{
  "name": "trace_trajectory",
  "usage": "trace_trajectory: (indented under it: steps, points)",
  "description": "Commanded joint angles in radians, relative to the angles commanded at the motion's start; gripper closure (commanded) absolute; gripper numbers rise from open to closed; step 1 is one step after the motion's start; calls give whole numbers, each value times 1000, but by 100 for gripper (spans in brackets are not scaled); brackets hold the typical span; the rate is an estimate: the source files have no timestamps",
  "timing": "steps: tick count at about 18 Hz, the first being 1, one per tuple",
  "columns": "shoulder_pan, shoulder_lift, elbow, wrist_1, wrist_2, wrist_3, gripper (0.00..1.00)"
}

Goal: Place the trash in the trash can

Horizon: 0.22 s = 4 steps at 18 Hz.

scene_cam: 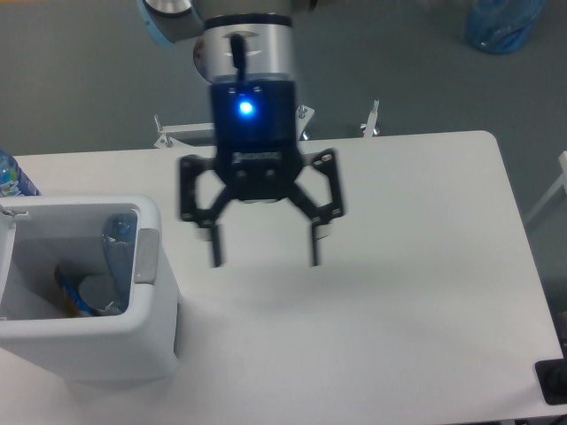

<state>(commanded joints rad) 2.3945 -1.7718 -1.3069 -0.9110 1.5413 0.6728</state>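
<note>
Claw (pixel 263 251) spread wide, empty, hanging over the white tabletop (pixel 399 266) right of the trash can (pixel 84 345). Inside the trash can: clear bottle (pixel 117 243) leaning against the right wall, blurry item with blue beside it. Carton not discernible.

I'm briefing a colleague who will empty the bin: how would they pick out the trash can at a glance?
Start at the white table and go to its near left corner. There stands the white boxy plastic trash can, with rounded corners, a thick rim and a grey panel on its right wall. It is the only container on the table, and a clear blue-tinted plastic bottle leans inside it.
</note>
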Motion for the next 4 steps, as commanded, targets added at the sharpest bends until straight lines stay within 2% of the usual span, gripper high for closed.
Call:
trace_trajectory:
  steps: [2, 4]
  points:
    - [5, 8, -23, -12, 63, 94, 0]
    - [17, 17, -43, -15, 92, 122, 0]
